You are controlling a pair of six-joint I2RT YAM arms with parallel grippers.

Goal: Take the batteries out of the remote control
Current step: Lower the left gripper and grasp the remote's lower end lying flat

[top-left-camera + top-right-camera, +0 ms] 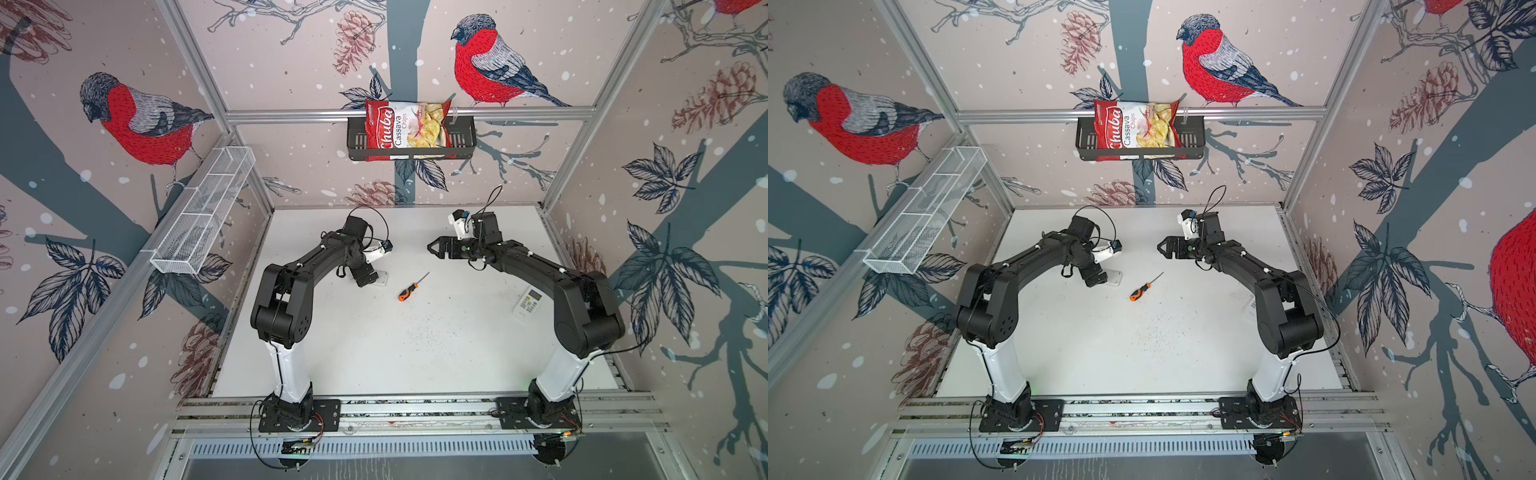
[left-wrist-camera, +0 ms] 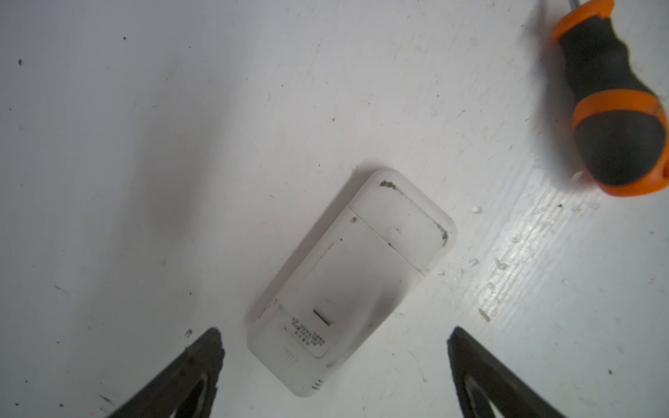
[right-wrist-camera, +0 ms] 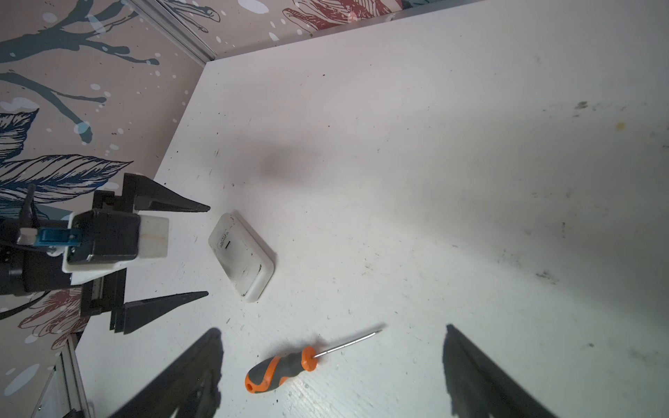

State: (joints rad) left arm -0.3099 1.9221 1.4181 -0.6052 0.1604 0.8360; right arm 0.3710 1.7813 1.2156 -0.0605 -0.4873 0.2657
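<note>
On the white tabletop (image 1: 415,353) an orange and black screwdriver (image 1: 409,289) lies near the middle, and neither arm touches it. The left hand (image 1: 366,279) points down over a white flat object (image 1: 382,279) and hides most of it. The right hand (image 1: 429,249) slants down, with its jaws apart and nothing between them, well apart from a white remote control (image 1: 527,302) lying buttons up, partly under the right arm. A black basket (image 1: 461,139) on the back wall holds a red bag of cassava chips (image 1: 399,129), and a white mesh basket (image 1: 203,212) hangs on the left wall.
</note>
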